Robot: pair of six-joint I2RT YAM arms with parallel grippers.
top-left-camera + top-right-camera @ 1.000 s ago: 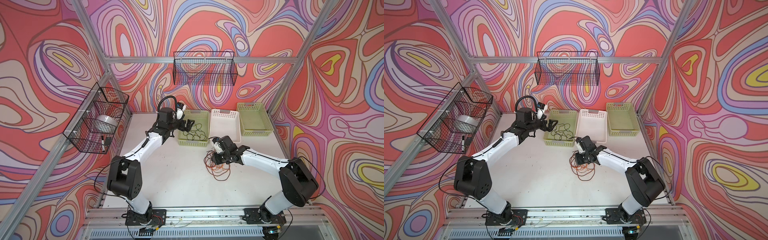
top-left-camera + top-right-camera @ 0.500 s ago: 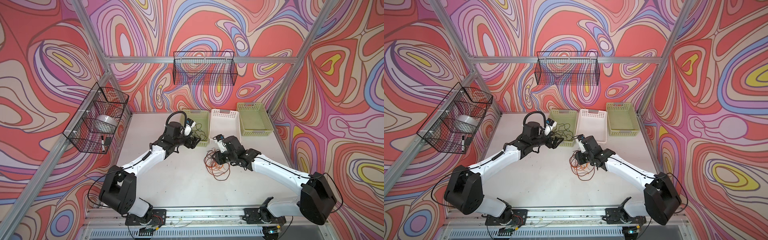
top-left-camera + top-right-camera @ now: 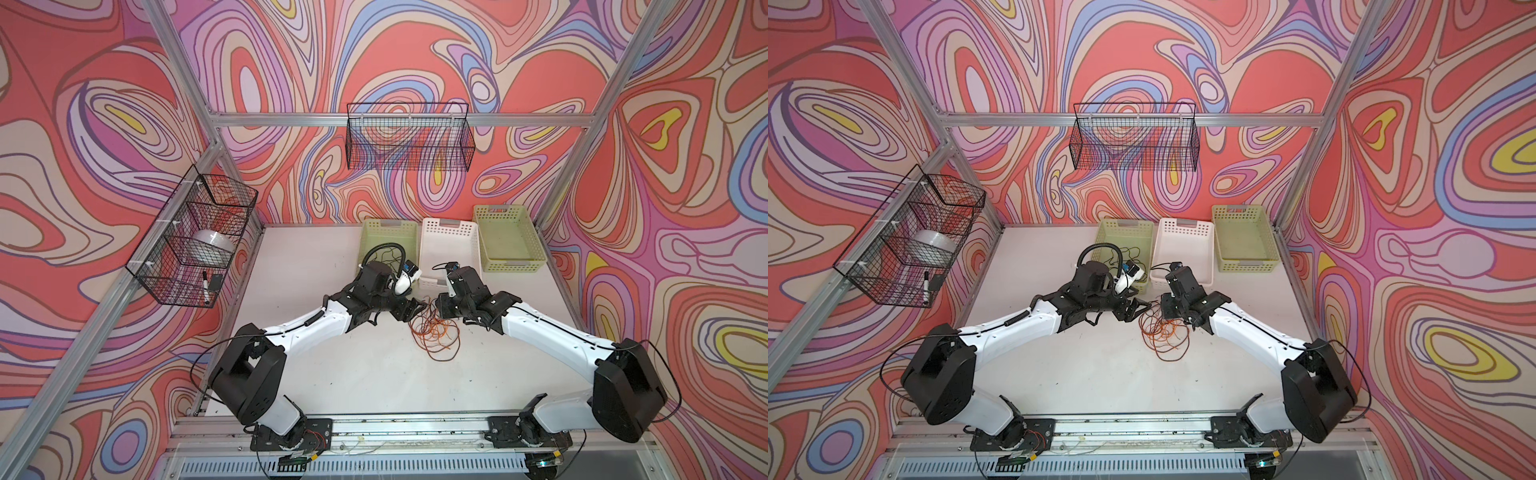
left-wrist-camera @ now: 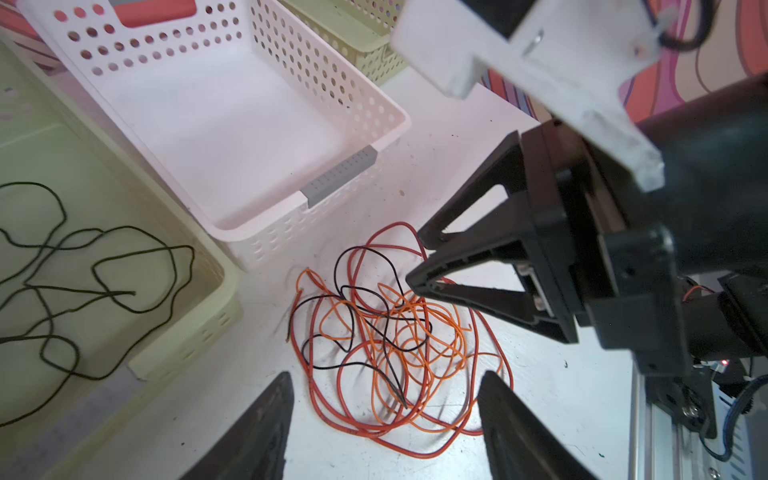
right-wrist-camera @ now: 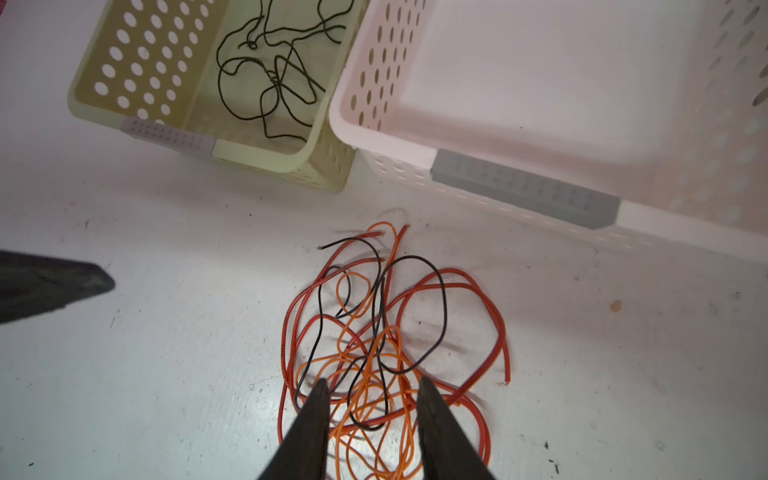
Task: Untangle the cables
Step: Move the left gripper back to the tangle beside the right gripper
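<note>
Past the middle of the counter (image 3: 365, 374) in a top view, the cables (image 3: 434, 332) lie in a loose heap. Red and orange strands have one black strand (image 5: 442, 299) looped through them, and all of them lie flat on the surface. The left claw (image 4: 386, 376) hangs at the heap's upper left, its fingers wide apart with nothing between them. The right claw (image 5: 372, 384) faces it from the upper right, its fingers a little apart above the orange loops and pinching nothing that shows. Beyond them, a green basket (image 5: 124, 104) already holds a dark cable (image 5: 270, 75). The white basket (image 5: 523, 185) beside it and the far green basket (image 3: 509, 268) hold none. The step in hand looks like choosing the next strand. The next move probably calls for one claw to pin the heap while the other closes on a free end and draws it out slowly.
</note>
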